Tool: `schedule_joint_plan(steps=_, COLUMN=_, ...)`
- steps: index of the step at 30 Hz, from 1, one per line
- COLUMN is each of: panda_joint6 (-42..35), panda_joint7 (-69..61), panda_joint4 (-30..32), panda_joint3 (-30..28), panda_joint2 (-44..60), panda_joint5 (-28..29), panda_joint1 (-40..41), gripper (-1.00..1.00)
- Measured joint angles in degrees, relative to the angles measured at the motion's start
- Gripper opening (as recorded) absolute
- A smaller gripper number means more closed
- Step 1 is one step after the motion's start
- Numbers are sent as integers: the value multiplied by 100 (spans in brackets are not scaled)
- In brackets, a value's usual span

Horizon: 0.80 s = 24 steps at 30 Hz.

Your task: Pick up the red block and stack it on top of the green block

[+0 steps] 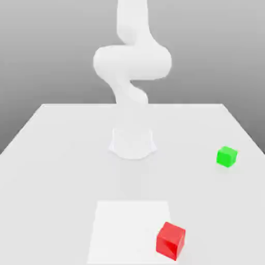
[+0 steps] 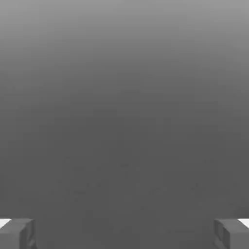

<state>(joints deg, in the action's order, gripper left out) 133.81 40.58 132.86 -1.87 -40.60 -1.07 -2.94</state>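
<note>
Claw (image 2: 124, 233) spread wide and empty: in the hand view its 2 fingertips (image 2: 17, 233) stand at opposite edges of the frame with nothing but plain grey ground between them, so no block lies between the jaws. The white arm (image 1: 132, 59) rises above the middle of the desk (image 1: 52, 155) in the exterior view — a raised, uncommitted pose that probably marks the start of the reach. The red block (image 1: 171, 240) rests on the desk near the front edge, toward the exterior view's right, at the corner of a paler square patch (image 1: 124, 227). The green block (image 1: 226, 156) sits farther back and farther right, well apart from the red 1 — free on top for stacking. Both cubes lie clear of the claw, neither touched; the pick is judged not yet begun.
</note>
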Motion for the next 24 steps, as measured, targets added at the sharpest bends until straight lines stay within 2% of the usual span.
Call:
schedule_joint_plan(steps=9, panda_joint6=733, panda_joint7=-1955, panda_joint4=390, panda_joint3=-530, panda_joint2=1917, panda_joint5=-446, panda_joint1=-924, gripper=0)
schedule_joint_plan(steps=16, panda_joint6=1294, panda_joint7=-3390, panda_joint4=687, panda_joint3=-614, panda_joint2=3375, panda_joint5=-708, panda_joint1=-1330, gripper=0)
schedule_joint_plan(steps=20, panda_joint6=1631, panda_joint7=-4061, panda_joint4=863, panda_joint3=-535, panda_joint2=4182, panda_joint5=-650, panda_joint1=-1480, gripper=0)
schedule_joint_plan(steps=24, panda_joint6=1978, panda_joint7=-4537, panda_joint4=1044, panda_joint3=-527, panda_joint2=4954, panda_joint5=-318, panda_joint1=-1527, gripper=0)
